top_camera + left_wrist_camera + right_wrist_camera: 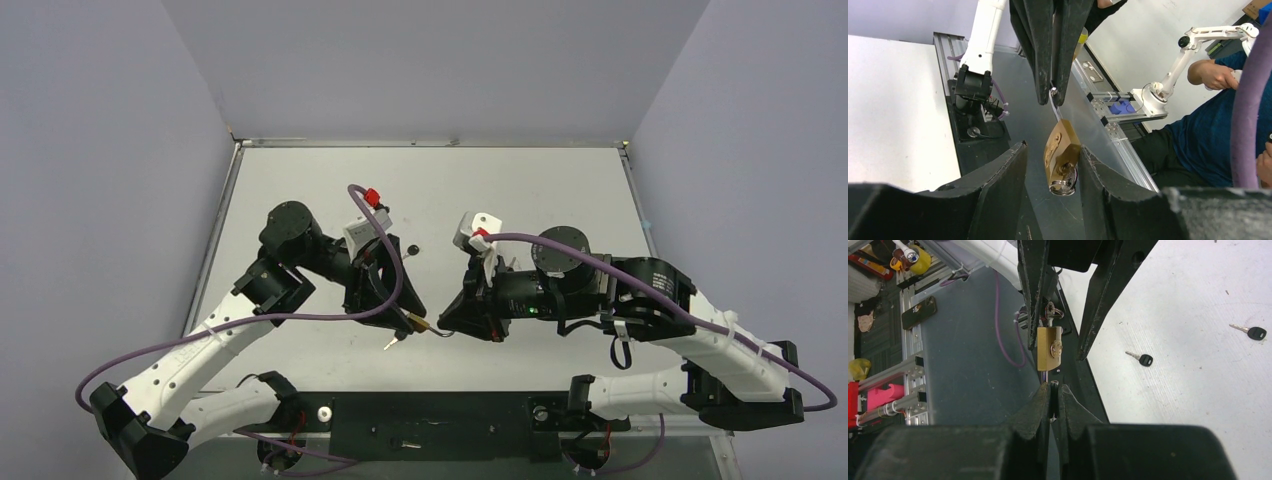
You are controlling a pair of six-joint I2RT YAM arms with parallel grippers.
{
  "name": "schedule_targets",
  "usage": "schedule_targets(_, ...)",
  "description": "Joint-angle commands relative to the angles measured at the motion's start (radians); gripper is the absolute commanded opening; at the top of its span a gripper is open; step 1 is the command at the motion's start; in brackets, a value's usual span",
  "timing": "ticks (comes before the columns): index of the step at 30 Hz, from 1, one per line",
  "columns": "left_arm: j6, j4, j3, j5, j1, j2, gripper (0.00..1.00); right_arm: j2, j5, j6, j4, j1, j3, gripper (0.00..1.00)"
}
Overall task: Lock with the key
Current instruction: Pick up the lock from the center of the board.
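Now the right gripper is pinching the thin silver shackle of the blocky brass padlock. The left gripper is closing around it.

The padlock is brass, its key silver. The left pincer and right pincer are black. The table is white; two spare keys on it have black heads. The cables are purple.

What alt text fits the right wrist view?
A brass padlock sits inside the open left gripper, while the shut right gripper holds the lock's shackle. Two spare keys lie on the table.
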Motion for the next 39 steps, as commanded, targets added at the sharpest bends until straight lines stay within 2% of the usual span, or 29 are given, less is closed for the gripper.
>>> schedule_targets(1,0.126,-0.132,0.050,-0.017,-0.012,-0.004,0.37,-0.002,0.032,0.021,0.039,0.003,0.058,0.00)
schedule_targets(9,0.132,-0.128,0.045,-0.049,-0.026,-0.010,0.33,0.011,0.041,0.026,0.040,0.003,0.053,0.00)
schedule_targets(18,0.081,-0.058,0.029,-0.064,-0.031,-0.039,0.32,0.013,0.093,0.036,0.046,-0.008,0.043,0.00)
schedule_targets(25,0.081,-0.065,0.021,-0.076,-0.035,-0.050,0.25,0.010,0.104,0.042,0.049,-0.030,0.047,0.00)
schedule_targets(27,0.081,-0.066,0.020,-0.082,-0.036,-0.048,0.19,0.013,0.106,0.043,0.049,-0.030,0.044,0.00)
schedule_targets(30,0.080,-0.072,0.010,-0.100,-0.035,-0.047,0.01,0.013,0.117,0.041,0.049,-0.033,0.041,0.00)
schedule_targets(33,0.076,-0.078,0.003,-0.157,-0.035,-0.050,0.00,0.014,0.167,0.033,0.042,-0.032,0.040,0.00)
schedule_targets(34,0.072,-0.084,0.005,-0.209,-0.032,-0.049,0.00,0.016,0.183,0.025,0.041,-0.032,0.041,0.04)
schedule_targets(35,0.048,-0.078,0.004,-0.234,-0.029,-0.047,0.00,0.015,0.220,0.019,0.039,-0.031,0.041,0.19)
schedule_targets(36,0.024,-0.060,0.001,-0.287,-0.025,-0.042,0.00,0.010,0.239,0.005,0.040,-0.030,0.040,0.29)
schedule_targets(37,-0.025,-0.050,0.000,-0.307,-0.018,-0.037,0.00,0.005,0.316,-0.008,0.050,-0.030,0.038,0.46)
schedule_targets(38,-0.058,-0.015,-0.007,-0.333,-0.003,-0.030,0.00,-0.014,0.352,-0.023,0.059,-0.031,0.025,0.53)
schedule_targets(39,-0.123,-0.003,-0.009,-0.349,0.006,-0.029,0.00,-0.026,0.413,-0.029,0.087,-0.032,0.013,0.65)
